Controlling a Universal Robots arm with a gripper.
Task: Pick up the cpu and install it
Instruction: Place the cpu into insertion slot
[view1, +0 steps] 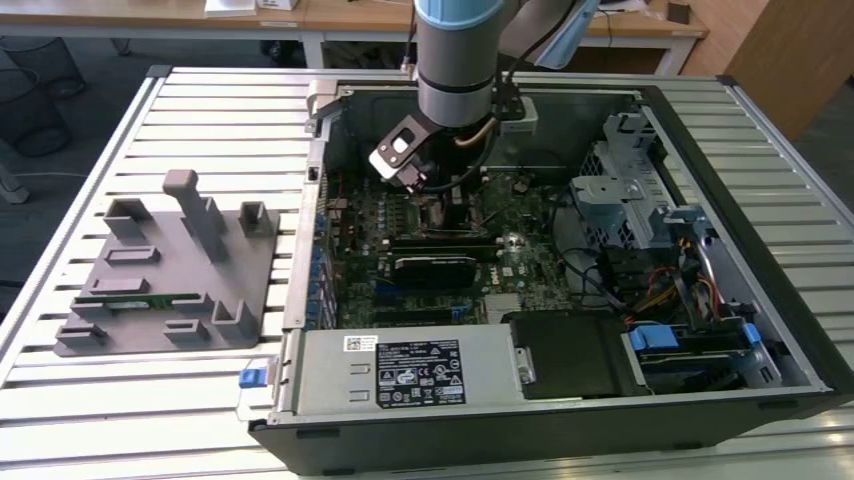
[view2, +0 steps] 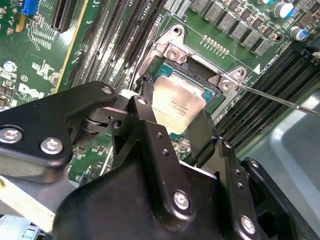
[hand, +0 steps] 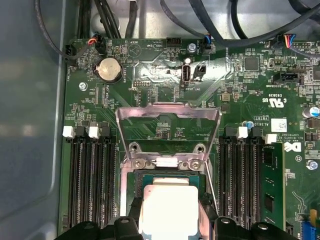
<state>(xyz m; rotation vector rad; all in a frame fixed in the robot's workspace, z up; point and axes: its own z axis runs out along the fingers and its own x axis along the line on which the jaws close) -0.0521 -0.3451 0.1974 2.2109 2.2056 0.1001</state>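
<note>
The cpu (view2: 181, 100) (hand: 167, 200), a flat square chip with a silver-grey top, lies level over the open socket (view2: 220, 92) on the green motherboard (hand: 150, 75). My gripper (view2: 172, 119) (hand: 167, 222) stands directly over it, with a black finger (view2: 142, 112) standing clear of the chip on one side and the other finger on the opposite side. I cannot tell whether the chip is fully seated in the socket. In the exterior view my gripper (view1: 451, 198) reaches down into the open computer case (view1: 694, 110), near the back of the board.
The socket's metal load plate (hand: 167, 117) is flipped open, and its thin lever (view2: 280, 100) sticks out beside the memory slots (hand: 90, 180). One slot holds a memory stick (hand: 272, 185). A grey fixture (view1: 174, 270) sits at the exterior view's left, with the power supply (view1: 400, 370) in front.
</note>
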